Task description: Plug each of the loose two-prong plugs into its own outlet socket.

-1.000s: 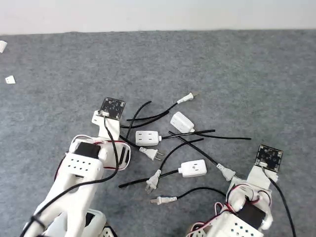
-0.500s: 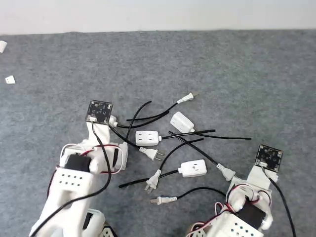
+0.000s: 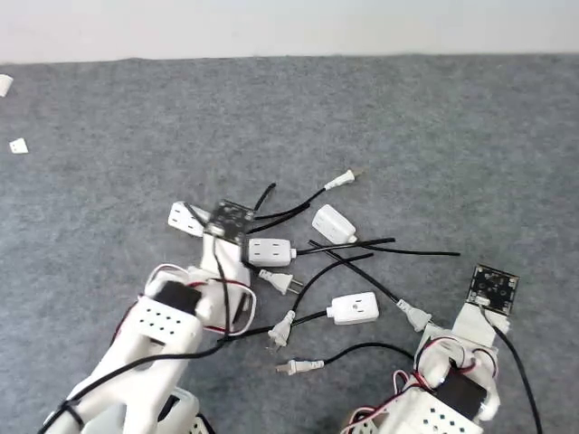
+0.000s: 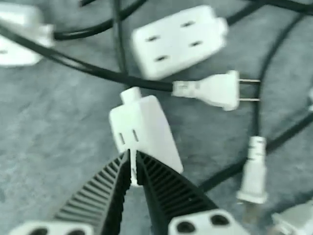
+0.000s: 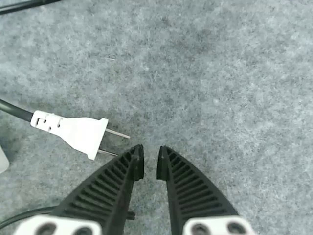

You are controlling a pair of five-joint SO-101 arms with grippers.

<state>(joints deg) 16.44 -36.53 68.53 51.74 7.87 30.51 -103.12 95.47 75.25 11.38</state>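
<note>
- Loose plugs [image 3: 280, 329] are lying scattered mid-table, all unplugged, among tangled black cords [image 3: 416, 250].
- Between them, a double socket [image 3: 270, 252] is lying beside my left arm [image 3: 163, 316], a second socket [image 3: 334, 223] just beyond it, and a third socket [image 3: 355, 309] nearer my right arm [image 3: 443, 380].
- My left gripper [image 4: 133, 159] is hanging with its jaws almost together, only a thin slit showing. Its tips are sitting over the near end of a small socket [image 4: 142, 129], and I cannot tell whether they are pinching it.
- One cord is running just past that small socket's far end and ending in the nearest plug [image 4: 215, 90], which is lying beside the double socket.
- My right gripper [image 5: 149, 156] is hovering low over bare carpet, jaws slightly apart and holding nothing. A side plug [image 5: 73, 132] is lying just beside one fingertip, prongs pointing toward it.
- Grey carpet [image 3: 434, 117] is covering the table. A pale band [image 3: 289, 27] is running along its far edge, and two white scraps [image 3: 18, 146] are lying near the far corner on my left.
</note>
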